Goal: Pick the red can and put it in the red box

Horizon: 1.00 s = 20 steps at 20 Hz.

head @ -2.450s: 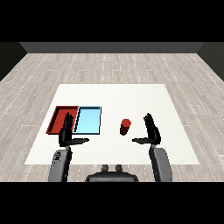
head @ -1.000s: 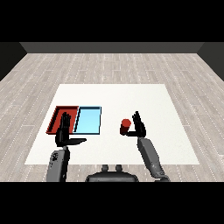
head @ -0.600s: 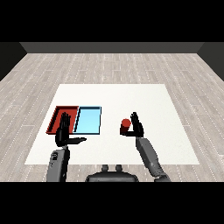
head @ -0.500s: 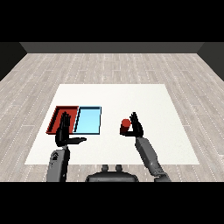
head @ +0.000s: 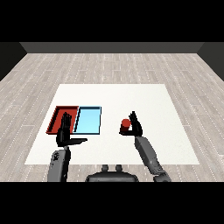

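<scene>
On the white table [head: 153, 100], two trays lie side by side, touching along one edge, toward the left half of the surface. The red tray [head: 58, 114] is the outer one, farther to the left, and the light blue tray [head: 89, 120] sits just to its right. Both look flat and shallow, with low rims, and nothing shows inside either of them.

The red can [head: 125, 125] stands upright on the table, to the right of the blue tray and apart from it, with bare table between them. It is well away from the red tray, with the whole blue tray lying between.

The right hand [head: 136, 126] is right against the can on the can's right side. Its fingers point upward and forward and look mostly straight, the palm facing the can. Whether the thumb or fingers wrap round the can cannot be told from this view; the hand touches or nearly touches it, and the can does not look lifted.

The left hand [head: 65, 134] is raised over the near edge of the red tray, partly covering that tray's front corner. Its fingers stand up straight and its thumb sticks out to the right toward the blue tray. It holds nothing.
</scene>
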{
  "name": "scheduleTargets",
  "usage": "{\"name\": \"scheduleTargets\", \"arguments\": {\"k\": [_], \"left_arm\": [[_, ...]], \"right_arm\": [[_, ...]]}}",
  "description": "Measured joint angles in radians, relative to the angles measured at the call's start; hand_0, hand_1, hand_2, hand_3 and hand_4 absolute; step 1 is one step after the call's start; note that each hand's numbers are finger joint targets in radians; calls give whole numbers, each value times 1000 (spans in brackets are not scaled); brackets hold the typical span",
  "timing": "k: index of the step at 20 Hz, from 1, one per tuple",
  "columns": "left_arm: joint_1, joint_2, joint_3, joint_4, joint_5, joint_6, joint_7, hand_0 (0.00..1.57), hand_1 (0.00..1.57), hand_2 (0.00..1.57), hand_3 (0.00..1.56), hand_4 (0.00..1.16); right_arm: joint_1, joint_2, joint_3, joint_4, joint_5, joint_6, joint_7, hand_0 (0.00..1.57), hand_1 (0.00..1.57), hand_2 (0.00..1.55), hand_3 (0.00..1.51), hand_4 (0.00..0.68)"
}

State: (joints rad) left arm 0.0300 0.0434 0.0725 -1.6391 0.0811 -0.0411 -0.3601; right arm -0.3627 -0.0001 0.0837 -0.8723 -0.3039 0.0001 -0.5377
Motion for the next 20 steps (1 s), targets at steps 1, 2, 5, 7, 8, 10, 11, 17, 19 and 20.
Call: {"name": "scheduleTargets", "arguments": {"k": [1,2,5,7,8,10,11,17,19,20], "left_arm": [[3,-4,-2,3,2,-1,-7,0,0,0,0,0],[1,-4,-1,6,1,0,-9,0,0,0,0,0],[6,0,4,19,5,-9,-24,0,0,0,0,0],[-1,-2,2,28,0,-5,-29,0,0,0,0,0],[3,-4,-2,10,1,-2,-14,0,0,0,0,0],[-7,-2,2,26,-1,-1,-21,0,0,0,0,0],[-5,-2,2,22,-4,3,-22,0,0,0,0,0],[-16,7,8,28,0,-4,-13,0,0,0,0,0],[-20,3,5,22,1,1,-2,0,0,0,0,0],[-3,4,2,-7,5,0,15,0,0,0,0,0]], "right_arm": [[-11,0,1,9,-4,-8,3,0,0,0,0,0],[-8,0,1,12,-6,-8,1,0,0,0,0,0],[-31,-1,19,23,-22,-30,9,0,0,0,0,0],[-43,-1,34,38,-46,-49,5,0,0,0,0,0],[-40,0,29,35,-42,-45,9,0,0,0,0,0],[-53,0,25,44,-38,-42,13,0,0,0,0,0],[-54,0,29,67,-42,-36,-6,0,0,0,0,0],[-120,0,18,151,-43,-30,-19,0,0,0,0,0],[-107,-10,22,126,-46,-32,-3,0,0,0,0,0],[-118,-10,16,132,-42,-27,5,0,0,0,0,0]]}}
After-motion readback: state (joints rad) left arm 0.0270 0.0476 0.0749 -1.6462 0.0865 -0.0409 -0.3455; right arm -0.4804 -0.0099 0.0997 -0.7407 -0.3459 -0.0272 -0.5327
